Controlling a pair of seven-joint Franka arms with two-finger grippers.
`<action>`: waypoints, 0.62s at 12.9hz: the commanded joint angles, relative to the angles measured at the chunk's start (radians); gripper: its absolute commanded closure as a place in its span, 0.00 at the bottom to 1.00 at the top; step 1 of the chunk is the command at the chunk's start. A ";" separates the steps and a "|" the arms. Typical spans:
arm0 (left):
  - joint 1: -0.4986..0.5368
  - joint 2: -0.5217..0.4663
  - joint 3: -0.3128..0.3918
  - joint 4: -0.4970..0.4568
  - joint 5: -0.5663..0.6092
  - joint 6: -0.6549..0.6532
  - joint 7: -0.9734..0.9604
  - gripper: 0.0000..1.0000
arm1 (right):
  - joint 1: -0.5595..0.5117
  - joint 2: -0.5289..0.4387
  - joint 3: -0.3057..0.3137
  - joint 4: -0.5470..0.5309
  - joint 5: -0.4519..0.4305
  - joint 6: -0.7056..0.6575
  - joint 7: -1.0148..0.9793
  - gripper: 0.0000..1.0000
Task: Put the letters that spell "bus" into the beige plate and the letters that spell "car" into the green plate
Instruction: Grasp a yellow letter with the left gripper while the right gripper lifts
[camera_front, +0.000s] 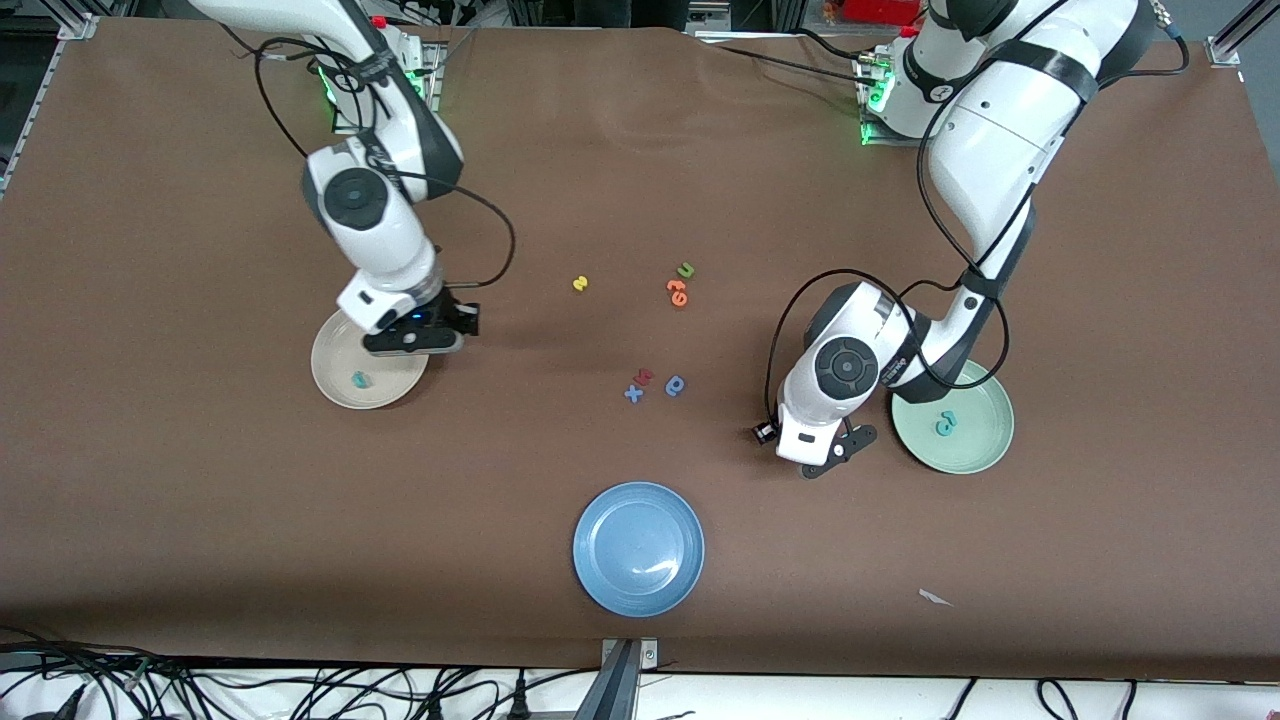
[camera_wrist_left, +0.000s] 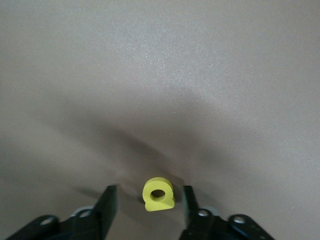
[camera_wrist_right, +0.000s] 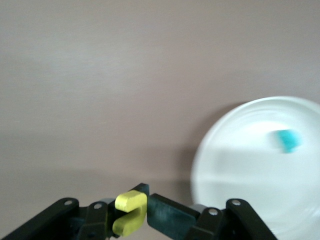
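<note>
Right now, both arms are busy.
Left gripper (camera_wrist_left: 146, 205): low on the table beside the pale mint-green plate (camera_front: 985, 455), jaws apart, straddling a small yellow foam letter a (camera_wrist_left: 158, 194), apparently to pinch it.
Right gripper (camera_wrist_right: 135, 210): clamped on a yellow foam letter u (camera_wrist_right: 130, 202), over the rim of the cream-beige plate (camera_front: 335, 375), likely for dropping.
Beige plate: one teal letter (camera_front: 360, 379) inside.
Green plate: one teal letter (camera_front: 945, 425) inside.
Yellow foam letter s (camera_front: 580, 284): on the table, mid-table.

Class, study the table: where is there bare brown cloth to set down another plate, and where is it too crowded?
Bare cloth lies between the blue plate and the beige plate, and from the blue plate toward the green plate. It is crowded mid-table, around the blue x and the orange letters.
</note>
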 joint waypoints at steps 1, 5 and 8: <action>-0.020 0.016 0.015 0.037 -0.013 -0.019 -0.032 0.54 | -0.154 -0.037 0.012 -0.045 -0.004 -0.008 -0.222 0.93; -0.022 0.022 0.015 0.043 -0.013 -0.018 -0.043 0.68 | -0.247 0.001 0.012 -0.048 0.002 -0.006 -0.301 0.88; -0.022 0.023 0.015 0.043 -0.013 -0.016 -0.051 0.79 | -0.247 0.012 0.015 -0.053 0.017 -0.002 -0.292 0.83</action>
